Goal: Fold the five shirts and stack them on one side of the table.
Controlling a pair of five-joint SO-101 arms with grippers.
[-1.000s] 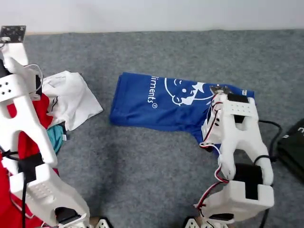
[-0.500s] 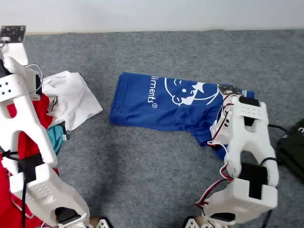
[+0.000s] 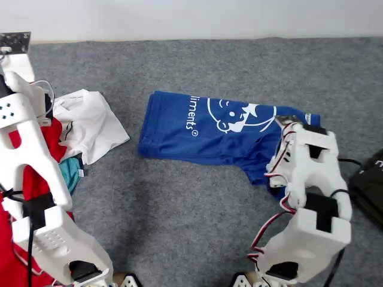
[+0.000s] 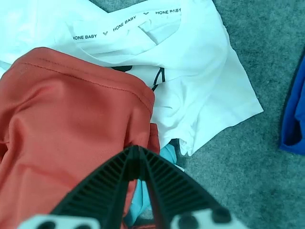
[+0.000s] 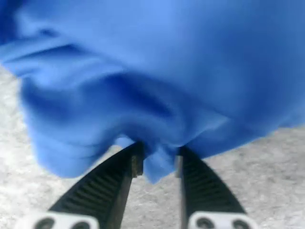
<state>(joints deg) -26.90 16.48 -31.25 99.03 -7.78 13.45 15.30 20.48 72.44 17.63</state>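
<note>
High view: I've got the blue shirt [image 3: 206,131] spread flat around the middle of the desk [image 3: 179,227], running lengthwise from the middle toward the right edge, its white print facing up. My right arm [image 3: 308,179] stands over the shirt's right end, close to the near-right corner.

In the right wrist view, the right gripper [image 5: 157,160] points down at the grey desk cover, and a bunched fold of blue cloth sits between its two fingers [image 5: 125,171]. They are closing on that fold, with the rest of the shirt hanging loosely above them.

At the left edge of the desk lies a loose heap: a white shirt [image 3: 90,122] on the side toward the blue one, a red shirt [image 3: 57,134] overlapping it, and a bit of teal shirt [image 3: 73,170] peeking out beneath both. My left arm [image 3: 24,149] rises over that heap. The left gripper [image 4: 138,160] hangs above the red cloth with its fingers pressed together, nothing between them.

A black object [image 3: 368,185] sits at the right edge.
</note>
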